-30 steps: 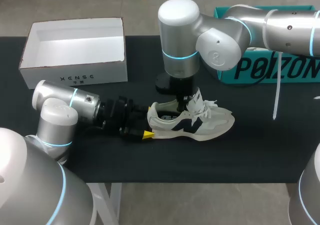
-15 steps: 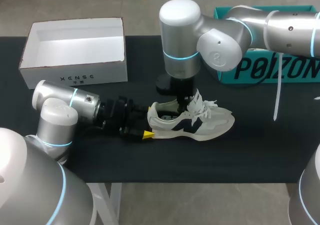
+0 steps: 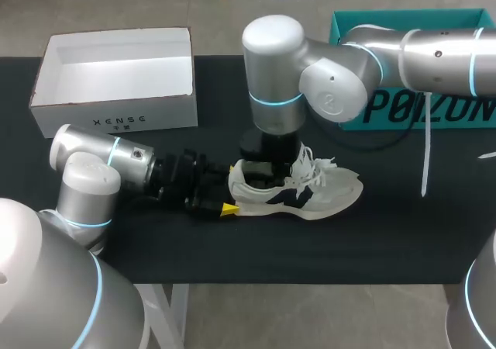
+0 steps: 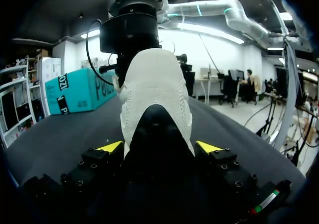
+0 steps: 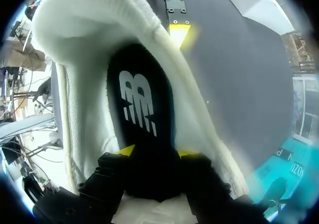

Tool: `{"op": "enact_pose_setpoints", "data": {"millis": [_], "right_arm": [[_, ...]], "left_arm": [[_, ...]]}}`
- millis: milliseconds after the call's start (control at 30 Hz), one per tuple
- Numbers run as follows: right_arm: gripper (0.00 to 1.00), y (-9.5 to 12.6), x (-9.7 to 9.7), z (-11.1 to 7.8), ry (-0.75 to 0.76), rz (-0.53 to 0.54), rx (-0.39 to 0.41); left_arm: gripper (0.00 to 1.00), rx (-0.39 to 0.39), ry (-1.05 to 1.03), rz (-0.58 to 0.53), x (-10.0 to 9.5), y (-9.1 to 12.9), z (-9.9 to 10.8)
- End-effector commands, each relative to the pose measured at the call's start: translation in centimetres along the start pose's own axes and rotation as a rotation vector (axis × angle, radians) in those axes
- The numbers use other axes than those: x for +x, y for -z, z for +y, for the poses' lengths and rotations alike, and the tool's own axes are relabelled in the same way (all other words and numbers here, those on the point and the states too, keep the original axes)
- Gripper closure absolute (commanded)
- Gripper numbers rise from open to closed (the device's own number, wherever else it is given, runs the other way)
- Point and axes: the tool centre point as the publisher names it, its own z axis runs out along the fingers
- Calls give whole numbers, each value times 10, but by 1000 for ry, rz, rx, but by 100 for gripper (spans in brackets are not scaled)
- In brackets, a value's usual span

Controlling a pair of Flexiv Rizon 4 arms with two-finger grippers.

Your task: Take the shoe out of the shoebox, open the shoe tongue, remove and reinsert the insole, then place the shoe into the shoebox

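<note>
1. The white and navy sneaker lies on its sole near the middle of the black table, with its toe toward the right edge.
2. The left gripper is clenched on the sneaker's heel. In the left wrist view a yellow tip presses each side of it, while the head view shows the near tip and only a bit of the far one.
3. The right gripper reaches straight down into the shoe opening, where the right arm's wrist hides most of it from above.
4. In the right wrist view the right gripper grasps the dark insole, which sits pinched between both yellow tips. The insole's front end is hidden under the fingers.
5. The open white shoebox stands at the table's back left corner.
6. A teal box stands at the back right, partly covered by the right arm and cut off by the view's edge.
</note>
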Motion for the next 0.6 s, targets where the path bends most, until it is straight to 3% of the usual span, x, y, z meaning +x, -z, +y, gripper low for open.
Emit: {"op": "enact_pose_setpoints", "data": {"millis": [33, 133, 167, 200, 233, 300, 600], "right_arm": [[52, -40, 7, 18, 17, 34, 17], [54, -48, 14, 19, 27, 56, 25], [60, -50, 17, 18, 23, 67, 29], [67, -50, 18, 18, 23, 69, 28], [84, -51, 19, 17, 21, 73, 30], [100, -51, 22, 15, 17, 82, 34], [100, -50, 30, 8, 7, 104, 47]], "left_arm": [[100, 0, 0, 0, 0, -1, 3], [100, 0, 0, 0, 0, -1, 3], [100, 0, 0, 0, 0, -1, 3], [100, 0, 0, 0, 0, -1, 3], [100, 0, 0, 0, 0, -1, 3], [100, 0, 0, 0, 0, -1, 3], [100, 0, 0, 0, 0, -1, 3]]}}
